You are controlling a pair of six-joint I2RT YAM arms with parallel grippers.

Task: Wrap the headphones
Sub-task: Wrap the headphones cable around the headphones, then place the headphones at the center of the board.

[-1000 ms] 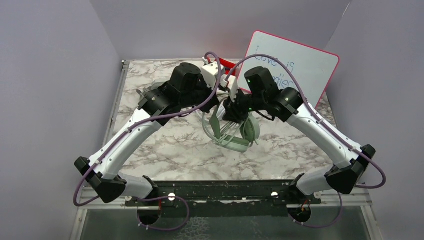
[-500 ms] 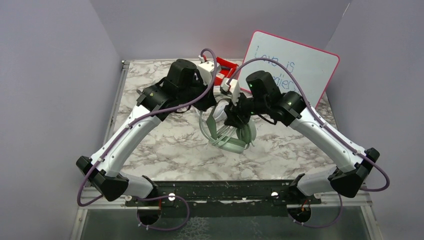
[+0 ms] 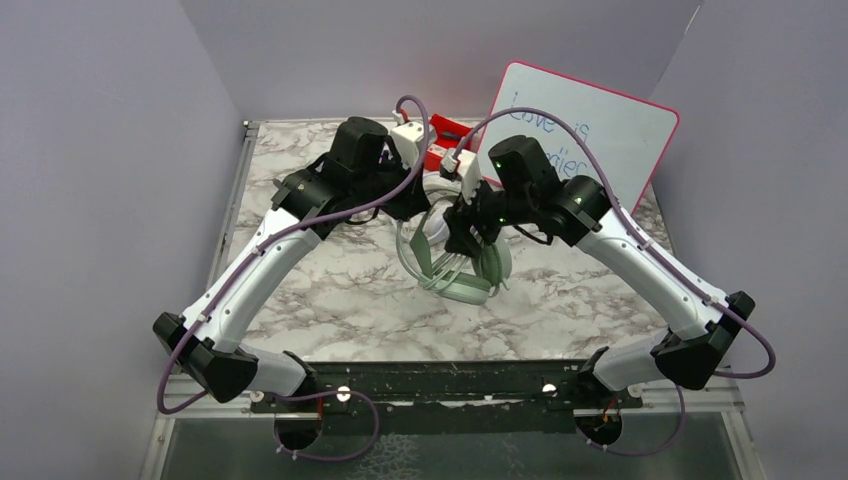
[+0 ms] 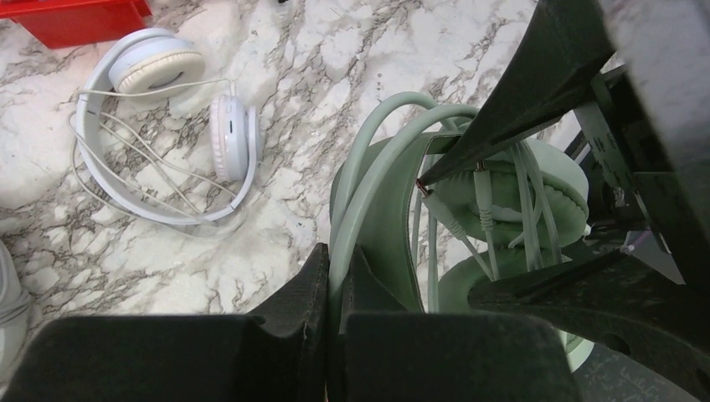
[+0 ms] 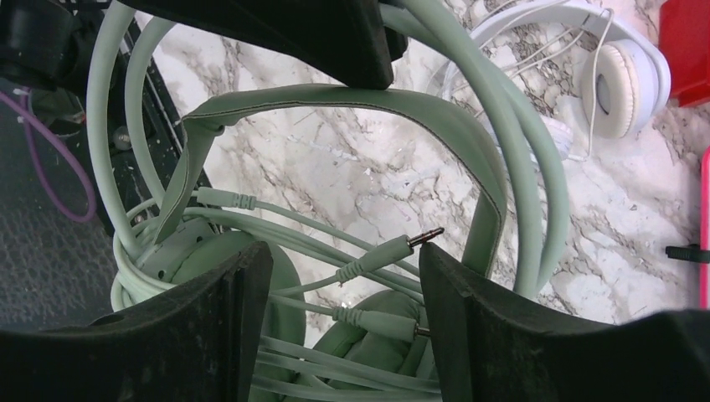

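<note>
The pale mint headphones (image 3: 462, 287) hang tilted above the marble table between my two arms, their cable looped in several turns around the ear cups (image 5: 209, 260). My left gripper (image 4: 336, 255) is shut on a thin mint rail of the headband (image 4: 393, 159), just above the cups. My right gripper (image 5: 343, 260) hangs open over the cups. Two cable plugs (image 5: 423, 239) lie loose between its fingers (image 5: 239, 322), touching neither. In the top view the left gripper (image 3: 418, 205) and the right gripper (image 3: 466, 236) meet over the mint pair. A white pair of headphones (image 4: 167, 126) lies flat on the table nearby.
A red box (image 3: 440, 152) sits at the back of the table, close to the white pair (image 5: 624, 84). A whiteboard with a pink rim (image 3: 590, 135) leans at the back right. Purple walls close in the table (image 3: 330, 290) on three sides.
My right gripper's jaws have spread wider and let the cable go. The left gripper has stayed shut on the headband rail, shifting slightly back.
</note>
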